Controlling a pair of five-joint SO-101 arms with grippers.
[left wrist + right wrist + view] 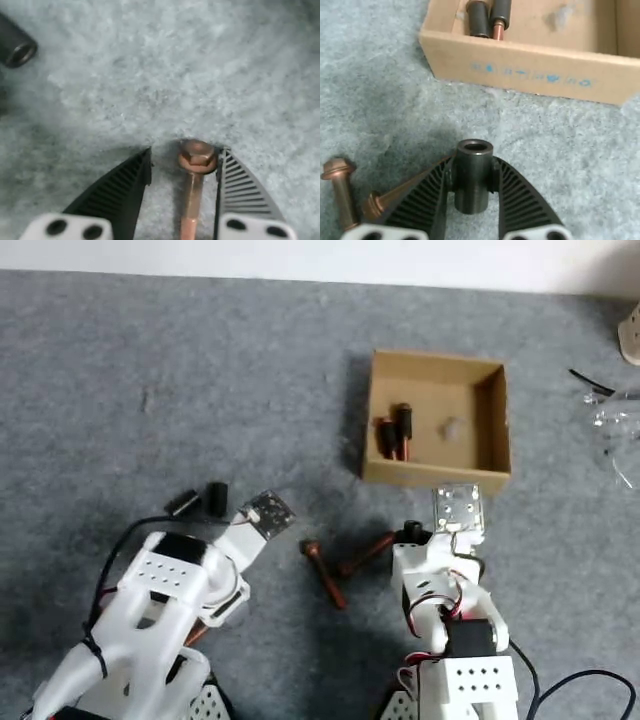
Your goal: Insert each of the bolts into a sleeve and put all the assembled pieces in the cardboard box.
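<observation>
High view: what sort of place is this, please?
Probably a robotics lab bench for assembly practice: two robot arms stand side by side on a grey felt-like mat, with a cardboard box, loose bolts and sleeves nearby.

Copper bolts [326, 576], black sleeves [216, 498], mottled grey carpet [150, 360], tan cardboard box [435, 476] perhaps smudged white.

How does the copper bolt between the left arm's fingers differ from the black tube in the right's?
The copper hex-head bolt is slim and solid; the black cylindrical sleeve is thicker and hollow. The bolt has a gap beside it; fingers clamp the sleeve. Both sit between fingers.
</observation>
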